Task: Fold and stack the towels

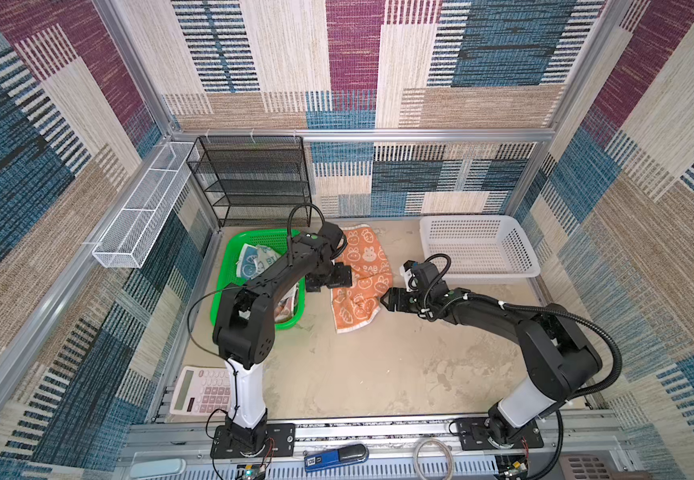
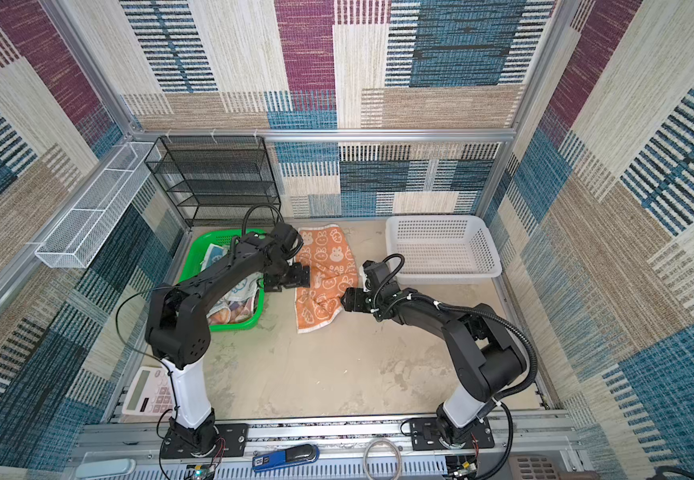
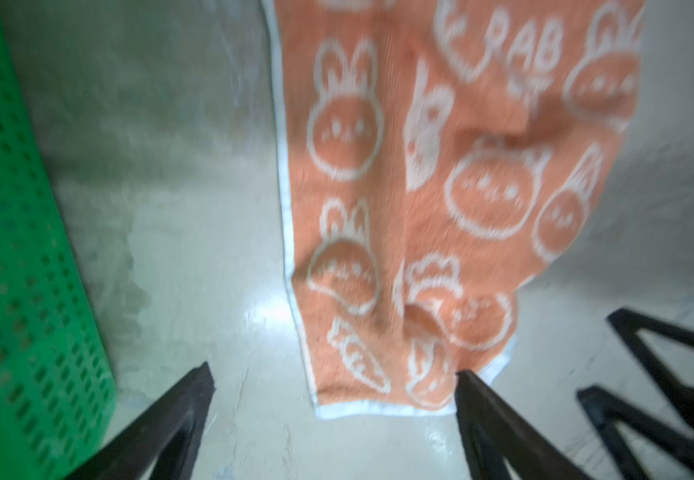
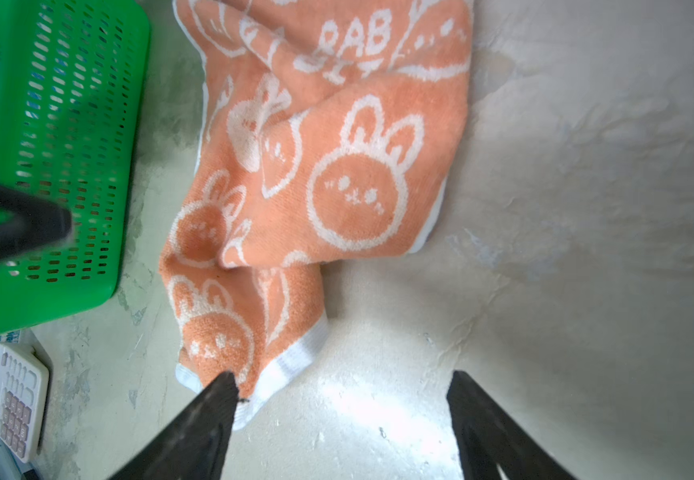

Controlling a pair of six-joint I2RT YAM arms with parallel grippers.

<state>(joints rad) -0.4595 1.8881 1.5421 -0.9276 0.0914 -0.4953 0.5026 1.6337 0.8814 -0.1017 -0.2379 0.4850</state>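
Left end effector (image 3: pixel 337 376), right end effector (image 4: pixel 342 379): jaws apart, empty; rumpled towel (image 1: pixel 364 266) between. Risk: pinching bunched layers, skewed fold.

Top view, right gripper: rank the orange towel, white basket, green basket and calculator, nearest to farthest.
From the right gripper, in a top view:
1. orange towel: at its fingertips, just left.
2. white basket: behind it, on the right.
3. green basket: beyond the towel, left side.
4. calculator: front left corner.
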